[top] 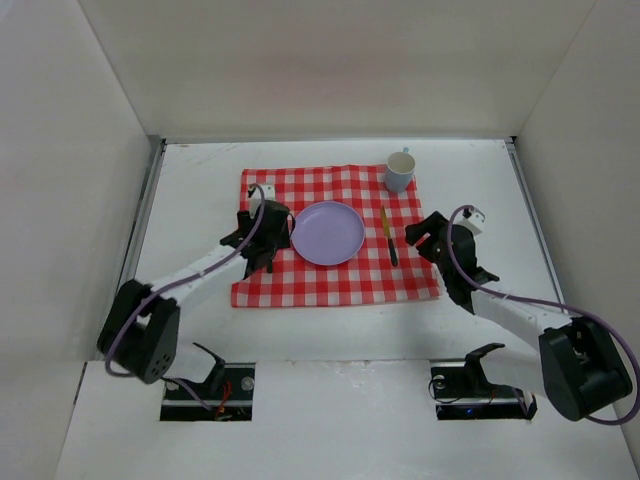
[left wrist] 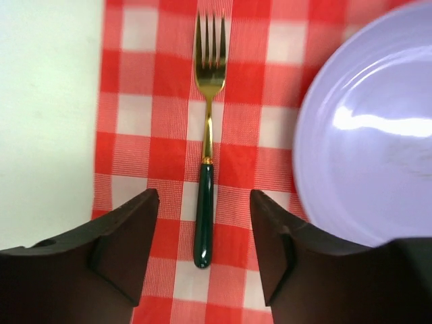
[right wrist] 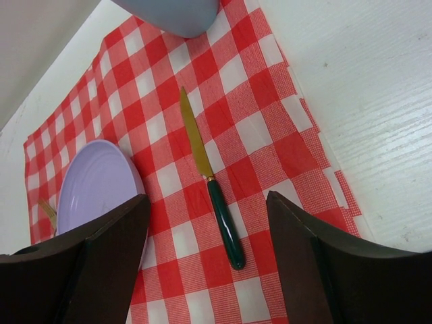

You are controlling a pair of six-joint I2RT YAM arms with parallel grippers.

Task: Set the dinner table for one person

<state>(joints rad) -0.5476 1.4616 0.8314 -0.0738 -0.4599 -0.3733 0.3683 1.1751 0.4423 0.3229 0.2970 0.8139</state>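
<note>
Fork [left wrist: 206, 135] L of lilac plate [top: 327, 233], knife [top: 388, 238] R, on checked cloth [top: 300, 285]

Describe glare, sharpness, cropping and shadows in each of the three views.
Left wrist view: a white glare streak crosses the round glossy lilac plate; the gold fork with dark green handle is sharp. Right wrist view: the pale blue mug is cropped at the top edge. Top external view: even light, faint shadows only.

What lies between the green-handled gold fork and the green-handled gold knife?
The round lilac plate lies between them, on the red-and-white checked cloth; the right wrist view shows all three.
</note>
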